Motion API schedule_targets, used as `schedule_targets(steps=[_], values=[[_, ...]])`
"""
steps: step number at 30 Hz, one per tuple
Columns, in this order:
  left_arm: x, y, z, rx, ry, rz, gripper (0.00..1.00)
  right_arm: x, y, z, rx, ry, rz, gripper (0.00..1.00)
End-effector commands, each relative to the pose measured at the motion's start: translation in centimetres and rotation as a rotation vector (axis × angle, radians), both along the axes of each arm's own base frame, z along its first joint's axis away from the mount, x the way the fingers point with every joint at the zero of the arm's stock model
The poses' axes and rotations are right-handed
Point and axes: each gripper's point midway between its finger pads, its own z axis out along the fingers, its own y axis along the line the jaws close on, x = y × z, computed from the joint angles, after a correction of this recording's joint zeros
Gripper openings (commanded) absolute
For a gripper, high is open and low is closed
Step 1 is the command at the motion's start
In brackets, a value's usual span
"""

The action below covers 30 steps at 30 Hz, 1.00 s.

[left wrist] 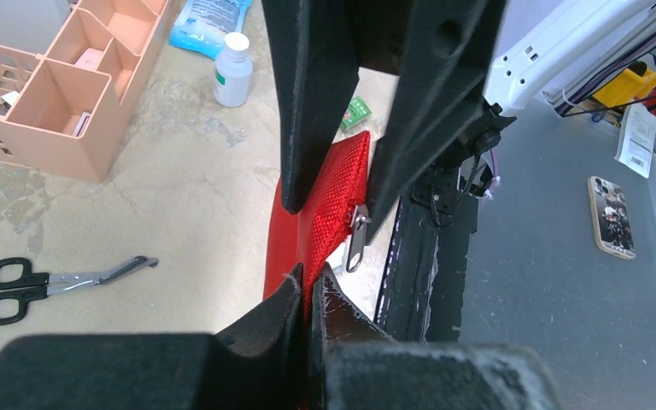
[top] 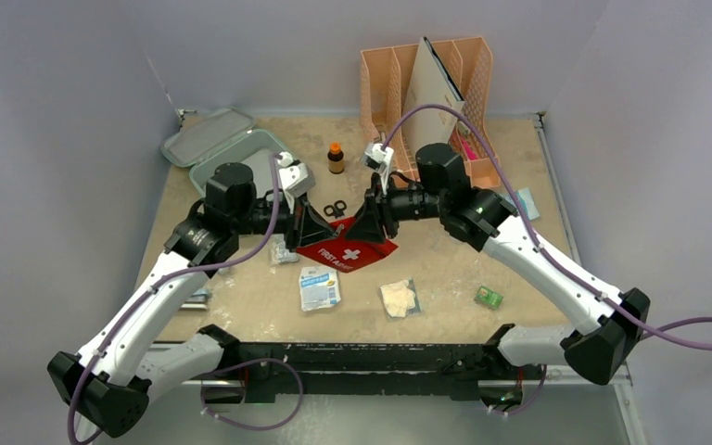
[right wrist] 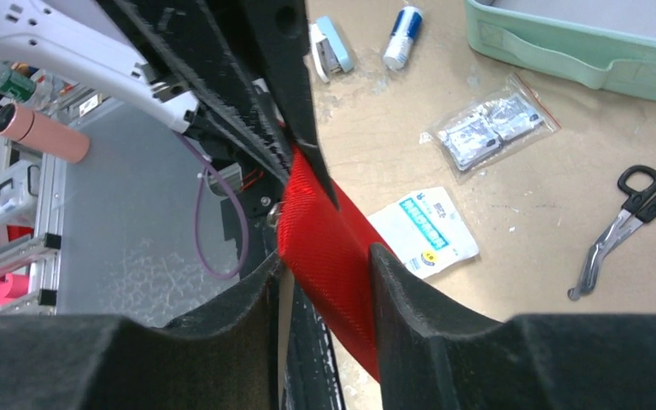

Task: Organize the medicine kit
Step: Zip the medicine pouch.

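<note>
Both hands meet at mid-desk (top: 445,255) on the red pouch (top: 348,252).

- Left hand (top: 308,227): you have it coming in from 9 o'clock. Its fingers are together, pinching a thin edge of the pouch. Its wrist view shows red fabric squeezed between the pads (left wrist: 265,312).
- Right hand (top: 371,222): it comes in from 3 o'clock. The fingers (right wrist: 393,273) sit partway apart, with pouch fabric between them but space left in the gap, so it is not yet clamped on the pouch. The zipper pull (left wrist: 356,237) hangs just beside one of its fingers.
- Pouch: it is between your two hands with the white cross facing up. I cannot tell whether its lower edge rests on the desk.
- Kit (top: 209,137): it sits at 10 o'clock on the desk. The lid is open and laid flat toward the far-left corner, with the base beside it. It is apart from both hands.

Loose items, placed relative to the pouch:
- Scissors (top: 336,209) at 12 o'clock, just beyond the hands.
- Brown bottle (top: 336,158) farther out, also at 12 o'clock.
- Organizer (top: 431,93) at 1 o'clock, at the far edge.
- Blister bag (top: 285,252) at 9 o'clock, just beside the pouch.
- White packet (top: 319,286) at 7 o'clock, near.
- Gauze packet (top: 399,298) at 5 o'clock.
- Green box (top: 489,297) at 4 o'clock, beside the right arm.
</note>
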Motion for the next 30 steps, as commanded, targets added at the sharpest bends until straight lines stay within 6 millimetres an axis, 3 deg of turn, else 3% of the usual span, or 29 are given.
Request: schedule_targets(steps=[1,3,4,6,8,10,16,18,24,30], values=[[-0.2,-0.1,1.9,-0.065,-0.059,0.000,0.00,1.6,0.2,-0.8,-0.007,-0.041,-0.057,0.35],[-0.5,-0.1,2.0,-0.071,-0.077,-0.018,0.00,1.8,0.2,-0.3,0.001,-0.067,-0.064,0.29],[-0.6,-0.1,2.1,-0.072,-0.089,-0.021,0.00,1.9,0.2,-0.1,0.008,-0.076,-0.062,0.19],[-0.6,0.1,2.4,-0.068,-0.121,-0.025,0.00,2.1,0.5,0.2,0.026,-0.087,-0.062,0.07],[-0.3,0.3,2.5,-0.047,-0.148,-0.010,0.00,2.2,0.6,0.3,0.030,-0.083,-0.069,0.03],[0.2,0.6,2.5,-0.024,-0.167,0.008,0.00,2.4,0.5,0.6,0.030,-0.077,-0.090,0.05],[2.3,1.4,2.9,0.010,-0.249,0.117,0.00,3.6,-1.5,1.8,0.029,-0.122,-0.252,0.45],[3.1,1.8,3.4,0.009,-0.266,0.172,0.00,4.2,-2.4,2.4,0.034,-0.163,-0.312,0.51],[5.3,3.7,5.0,-0.002,-0.344,0.361,0.00,5.7,-3.5,4.4,0.062,-0.271,-0.413,0.46],[5.6,4.2,6.5,-0.070,-0.356,0.425,0.00,6.3,-1.8,6.5,0.103,-0.407,-0.403,0.41]])
